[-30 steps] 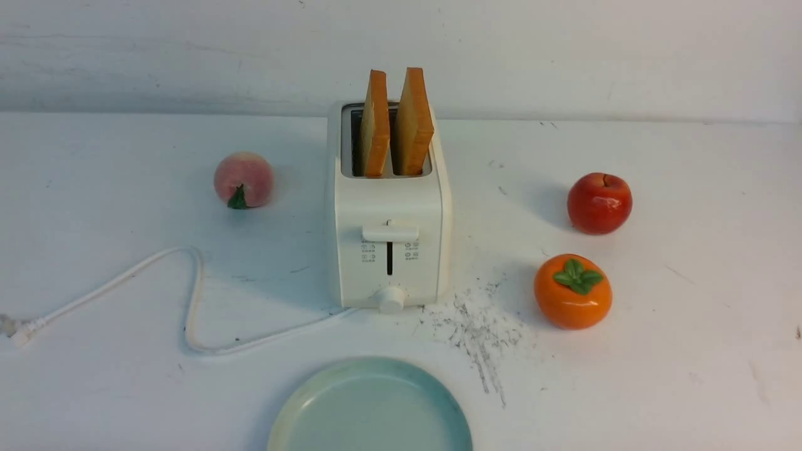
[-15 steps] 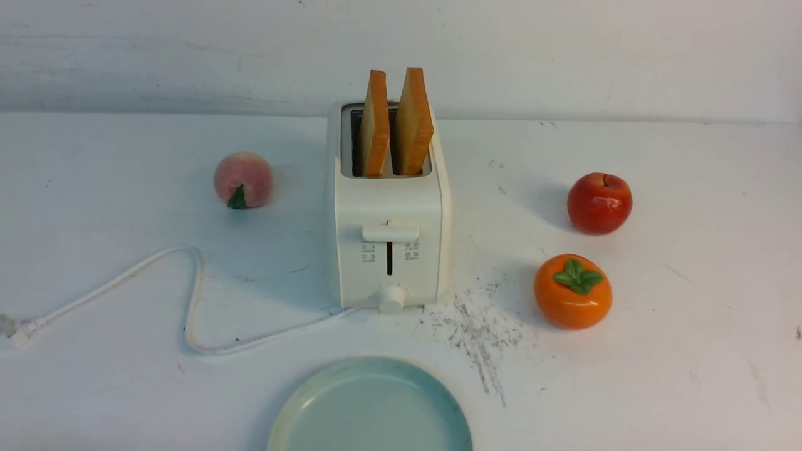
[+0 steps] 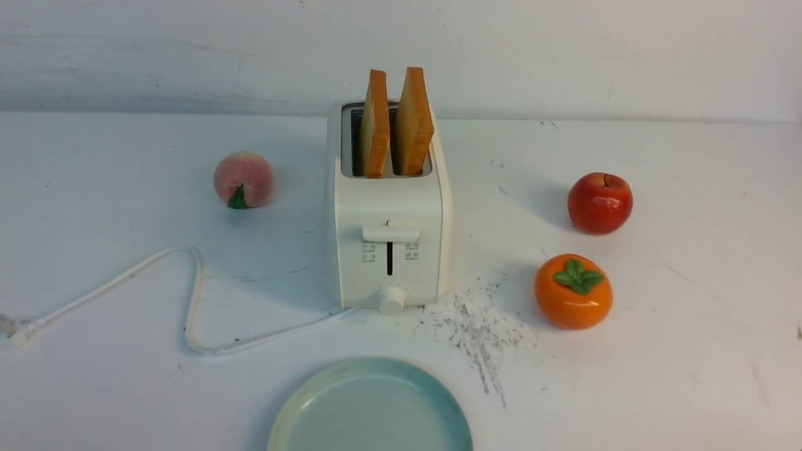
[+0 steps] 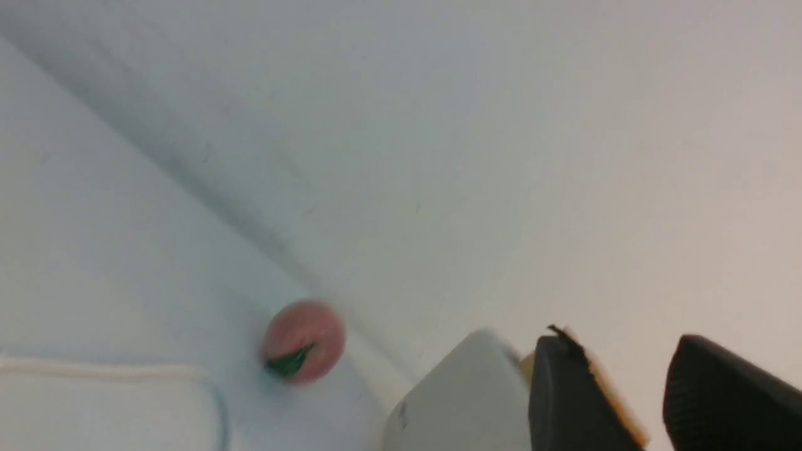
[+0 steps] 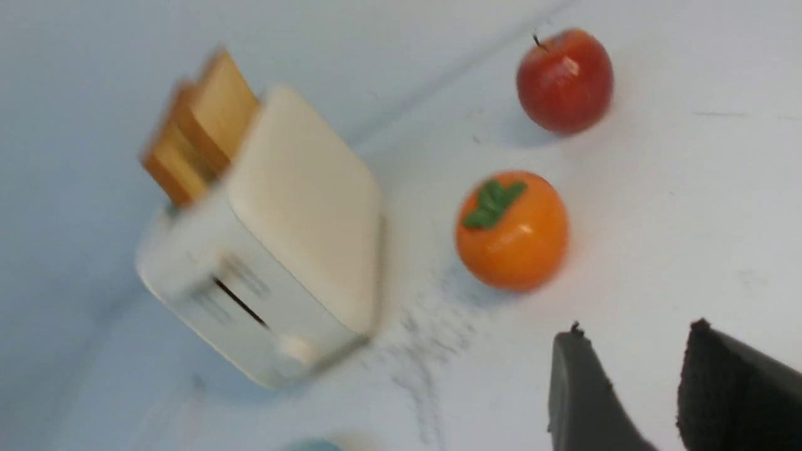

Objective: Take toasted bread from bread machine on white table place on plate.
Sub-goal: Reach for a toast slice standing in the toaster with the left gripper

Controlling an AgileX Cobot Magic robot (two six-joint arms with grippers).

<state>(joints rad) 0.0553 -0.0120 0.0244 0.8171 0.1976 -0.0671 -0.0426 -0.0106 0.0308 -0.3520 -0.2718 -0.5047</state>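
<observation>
The cream-white bread machine (image 3: 388, 207) stands mid-table on the white table (image 3: 689, 282). Two slices of toasted bread (image 3: 374, 125) (image 3: 413, 122) stick upright out of its slots. The teal plate (image 3: 369, 407) lies empty in front of it at the near edge. Neither gripper shows in the front view. In the left wrist view my left gripper (image 4: 623, 341) is open, away from the bread machine (image 4: 463, 394), with a strip of toasted bread (image 4: 611, 391) showing behind one finger. In the right wrist view my right gripper (image 5: 636, 329) is open and empty above bare table, off to the side of the bread machine (image 5: 301, 207).
A peach (image 3: 243, 180) lies left of the bread machine. A red apple (image 3: 599, 203) and an orange persimmon (image 3: 572, 291) lie to its right. The white cord (image 3: 188, 300) loops across the near left. Dark scuff marks (image 3: 476, 326) mark the table beside the bread machine.
</observation>
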